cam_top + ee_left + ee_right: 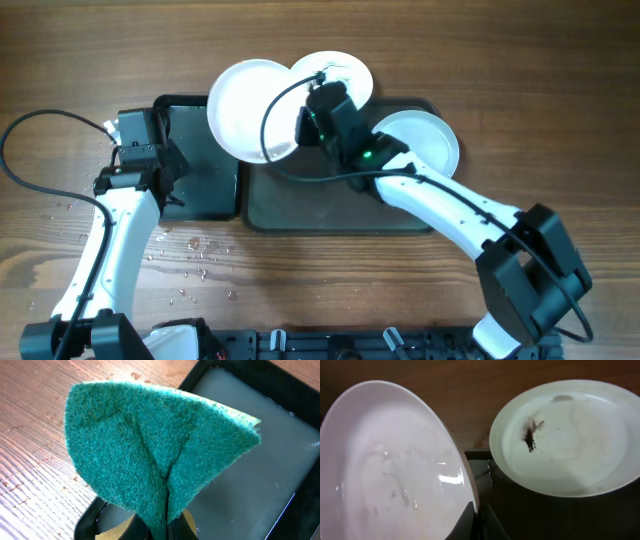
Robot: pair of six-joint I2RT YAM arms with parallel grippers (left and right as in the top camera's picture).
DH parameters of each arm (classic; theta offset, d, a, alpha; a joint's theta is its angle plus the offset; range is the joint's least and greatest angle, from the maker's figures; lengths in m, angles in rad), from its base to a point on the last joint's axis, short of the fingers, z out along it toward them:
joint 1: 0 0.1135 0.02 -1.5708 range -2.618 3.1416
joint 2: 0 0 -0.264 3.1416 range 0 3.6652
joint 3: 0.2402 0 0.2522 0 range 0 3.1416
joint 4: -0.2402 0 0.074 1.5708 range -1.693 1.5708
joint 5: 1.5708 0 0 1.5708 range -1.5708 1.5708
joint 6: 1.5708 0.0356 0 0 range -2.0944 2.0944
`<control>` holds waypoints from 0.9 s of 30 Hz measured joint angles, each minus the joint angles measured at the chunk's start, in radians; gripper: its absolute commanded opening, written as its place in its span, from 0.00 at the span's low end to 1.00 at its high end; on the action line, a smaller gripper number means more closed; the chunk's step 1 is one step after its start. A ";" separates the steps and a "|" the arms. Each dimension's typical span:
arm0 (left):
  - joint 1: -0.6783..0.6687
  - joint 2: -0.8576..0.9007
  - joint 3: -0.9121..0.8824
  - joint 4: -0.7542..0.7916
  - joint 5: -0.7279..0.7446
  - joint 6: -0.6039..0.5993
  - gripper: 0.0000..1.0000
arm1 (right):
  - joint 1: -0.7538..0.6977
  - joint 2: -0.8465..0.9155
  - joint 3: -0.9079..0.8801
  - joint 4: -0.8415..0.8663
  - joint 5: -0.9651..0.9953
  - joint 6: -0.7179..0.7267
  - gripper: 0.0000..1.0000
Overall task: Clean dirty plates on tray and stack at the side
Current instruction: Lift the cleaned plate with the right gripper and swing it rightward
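Observation:
My right gripper (300, 127) is shut on the rim of a white plate (248, 110), which hangs tilted over the left end of the grey-green tray (330, 205). In the right wrist view this plate (395, 470) looks wet, and the jaws (479, 520) pinch its edge. A second plate (338, 72) lies behind it with a dark smudge (530, 437) at its centre. A third plate (425, 140) rests on the tray's right end. My left gripper (172, 192) is shut on a green scouring pad (160, 445), its jaws (165, 527) squeezing the folded pad.
A narrower black tray (205, 170) holding water (250, 460) sits left of the grey-green tray, under the left gripper. Water drops (195, 250) are scattered on the wooden table in front of it. A cable loops over the held plate.

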 measured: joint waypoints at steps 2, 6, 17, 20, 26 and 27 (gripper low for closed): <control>0.000 -0.010 -0.002 -0.011 0.000 0.000 0.04 | 0.026 0.000 0.000 0.029 0.055 -0.006 0.05; 0.000 -0.054 -0.002 -0.020 0.000 0.000 0.04 | 0.057 0.021 0.016 0.092 0.119 -0.030 0.04; 0.000 -0.062 -0.002 -0.021 0.000 0.000 0.04 | 0.197 0.269 0.259 0.268 0.417 -0.496 0.04; 0.000 -0.062 -0.002 -0.021 0.000 0.000 0.04 | 0.206 0.269 0.268 0.423 0.470 -0.718 0.04; 0.000 -0.062 -0.003 -0.021 0.000 0.000 0.04 | 0.281 0.269 0.279 0.697 0.546 -1.210 0.04; 0.000 -0.062 -0.003 -0.021 0.000 0.000 0.04 | 0.298 0.269 0.279 0.736 0.550 -1.268 0.04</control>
